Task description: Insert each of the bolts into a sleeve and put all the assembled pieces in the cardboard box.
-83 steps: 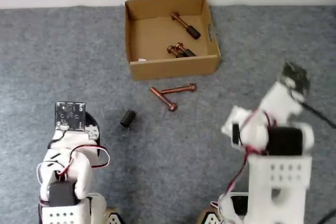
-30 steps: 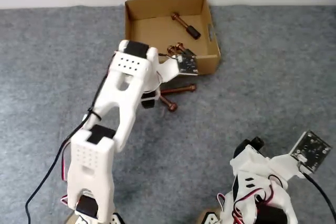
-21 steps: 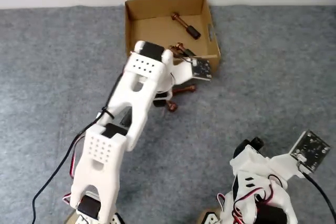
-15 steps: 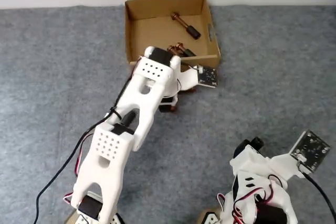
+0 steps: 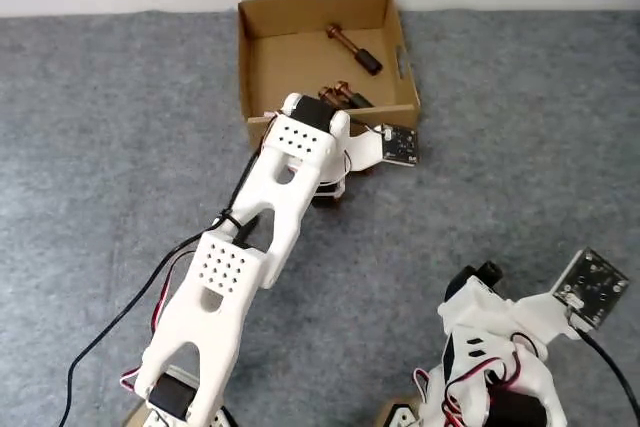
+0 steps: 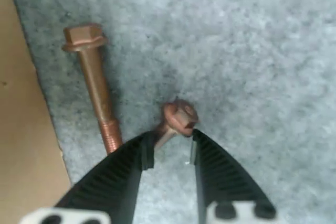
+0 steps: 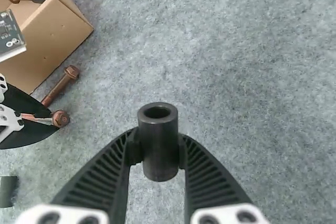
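**High view.** My left arm (image 5: 290, 162) stretches diagonally over the grey carpeted surface (image 5: 520, 147) and ends at the front wall of the open brown cardboard box (image 5: 285, 62). My right arm (image 5: 500, 347) is folded near its base, well apart from the box. Inside the box, one copper bolt seated in a black sleeve (image 5: 352, 48) lies toward the back right. Two more assembled pieces (image 5: 342, 97) lie together against the front wall.

**Left wrist view.** The left gripper (image 6: 169, 148) is low over the surface with its black ribbed fingers (image 6: 128, 166) spread. A copper-coloured hex-flange bolt (image 6: 178, 118) lies between them. Its head sits just past the fingertips and its shank runs back toward one finger. I see a gap on the other side, so I read this gripper as released, straddling the bolt rather than clamping it. A second copper-coloured bolt (image 6: 98, 85) lies just beside the first on the surface, alongside the box's outer wall, with its head pointing away from the gripper.

**Right wrist view.** The right gripper (image 7: 157, 156) is clenched on a black cylindrical metal sleeve (image 7: 157, 124), held between both fingers above the surface. The sleeve's open bore faces the camera. Farther off I see the two loose bolts beside the box corner.
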`<state>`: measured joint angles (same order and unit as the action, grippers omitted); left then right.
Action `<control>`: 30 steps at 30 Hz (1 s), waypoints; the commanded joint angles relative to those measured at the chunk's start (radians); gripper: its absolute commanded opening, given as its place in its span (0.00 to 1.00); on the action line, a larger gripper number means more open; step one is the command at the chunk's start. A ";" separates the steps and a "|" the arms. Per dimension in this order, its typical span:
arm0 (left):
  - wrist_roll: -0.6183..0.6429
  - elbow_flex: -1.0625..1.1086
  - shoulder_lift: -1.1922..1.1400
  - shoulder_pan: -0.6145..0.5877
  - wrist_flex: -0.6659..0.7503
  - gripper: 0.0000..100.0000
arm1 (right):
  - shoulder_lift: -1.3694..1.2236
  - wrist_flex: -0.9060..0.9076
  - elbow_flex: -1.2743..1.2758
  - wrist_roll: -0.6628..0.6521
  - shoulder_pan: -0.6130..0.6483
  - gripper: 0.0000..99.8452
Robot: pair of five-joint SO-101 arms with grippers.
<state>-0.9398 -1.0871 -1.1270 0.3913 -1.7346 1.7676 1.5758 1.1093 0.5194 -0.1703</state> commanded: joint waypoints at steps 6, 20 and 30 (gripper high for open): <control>-0.003 -0.012 -0.009 0.006 -0.003 0.06 | 0.002 -0.030 -0.008 -0.011 -0.007 0.01; -0.018 0.077 0.028 0.028 -0.021 0.10 | 0.002 -0.030 -0.008 -0.011 -0.007 0.01; -0.037 0.337 0.285 0.046 -0.020 0.13 | 0.002 -0.028 -0.008 -0.011 -0.007 0.01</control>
<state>-0.9551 -0.7818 -0.9260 0.4235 -1.7238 1.7676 1.5758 1.1093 0.5194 -0.1703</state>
